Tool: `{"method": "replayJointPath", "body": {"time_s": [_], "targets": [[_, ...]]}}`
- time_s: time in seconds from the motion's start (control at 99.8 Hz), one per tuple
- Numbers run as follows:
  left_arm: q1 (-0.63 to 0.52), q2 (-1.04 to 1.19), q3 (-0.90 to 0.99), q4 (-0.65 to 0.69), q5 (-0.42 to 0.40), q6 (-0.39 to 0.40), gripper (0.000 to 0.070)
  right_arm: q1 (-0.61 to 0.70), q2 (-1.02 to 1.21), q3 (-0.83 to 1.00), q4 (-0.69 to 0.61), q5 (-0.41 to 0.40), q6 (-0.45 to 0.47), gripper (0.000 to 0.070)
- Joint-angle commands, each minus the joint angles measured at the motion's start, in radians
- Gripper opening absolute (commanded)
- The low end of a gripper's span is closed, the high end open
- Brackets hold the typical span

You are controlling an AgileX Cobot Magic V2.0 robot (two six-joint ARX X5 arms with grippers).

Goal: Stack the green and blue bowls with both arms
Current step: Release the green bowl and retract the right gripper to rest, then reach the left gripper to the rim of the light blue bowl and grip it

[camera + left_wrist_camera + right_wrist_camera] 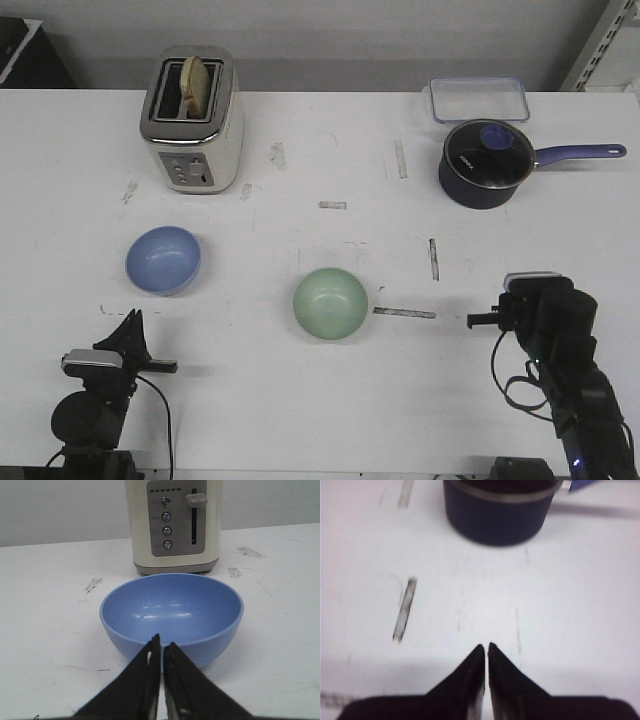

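Note:
The light blue bowl sits upright on the white table at the left. The pale green bowl sits upright near the middle. My left gripper is shut and empty, just short of the blue bowl's near side. In the left wrist view its tips line up with the blue bowl's near wall. My right gripper is shut and empty at the front right, well right of the green bowl. In the right wrist view its tips hang over bare table; neither bowl shows there.
A cream toaster with bread stands behind the blue bowl. A dark blue lidded saucepan with a long handle is at the back right, a clear lidded box behind it. Tape marks lie right of the green bowl.

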State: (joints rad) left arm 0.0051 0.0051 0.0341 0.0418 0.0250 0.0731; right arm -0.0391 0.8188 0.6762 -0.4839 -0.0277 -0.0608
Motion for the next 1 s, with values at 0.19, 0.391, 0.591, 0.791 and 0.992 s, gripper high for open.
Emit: {"method": "replayJointPath", "body": {"time_s": [0.19,0.391,0.591,0.791,0.992], "targets": [[0.000,-0.002,-0.021,0.012,-0.003,-0.040,0.0001,0.008,-0.245,-0.154,0.042,0.002,0.068,0.0001],[0.000,-0.002,-0.016,0.083,-0.003,-0.041,0.0001,0.008,-0.377,-0.159,0.086,0.003,0.065,0.0001],[0.000,0.019,0.146,0.139,-0.040,-0.116,0.0001,0.008,-0.391,-0.159,0.081,0.002,0.048,0.0001],[0.000,0.213,0.531,-0.145,-0.048,-0.111,0.0001,0.008,-0.385,-0.159,0.079,0.003,0.045,0.0001],[0.001,0.505,0.894,-0.388,-0.048,-0.069,0.0186,0.008,-0.385,-0.159,0.079,0.002,0.045,0.0001]]}}
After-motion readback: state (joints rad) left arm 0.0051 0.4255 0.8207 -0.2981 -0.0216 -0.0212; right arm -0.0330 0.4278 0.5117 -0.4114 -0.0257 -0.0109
